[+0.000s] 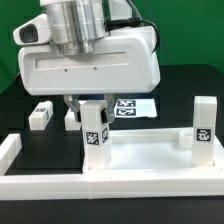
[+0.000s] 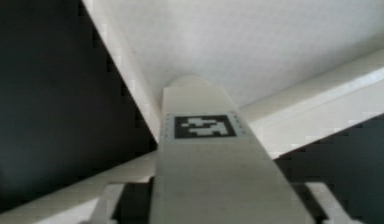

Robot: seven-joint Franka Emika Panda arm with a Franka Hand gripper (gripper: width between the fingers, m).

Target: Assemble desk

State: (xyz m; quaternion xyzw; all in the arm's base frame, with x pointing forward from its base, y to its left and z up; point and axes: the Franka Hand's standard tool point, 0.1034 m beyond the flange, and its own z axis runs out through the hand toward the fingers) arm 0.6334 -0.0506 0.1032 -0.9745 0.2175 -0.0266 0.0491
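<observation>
Fitting a leg looks like the present step: the held leg [image 1: 95,135] stands upright at the tabletop's [image 1: 150,165] near left corner, clamped in the end effector [image 1: 90,106]. A standing leg [image 1: 203,125] occupies another corner. Next, I judge, comes seating it squarely in its socket.

A white tagged leg [image 2: 210,160] is gripped between the jaws, with the white tabletop [image 2: 224,40] and black table [image 2: 47,120] beyond its tip.
</observation>
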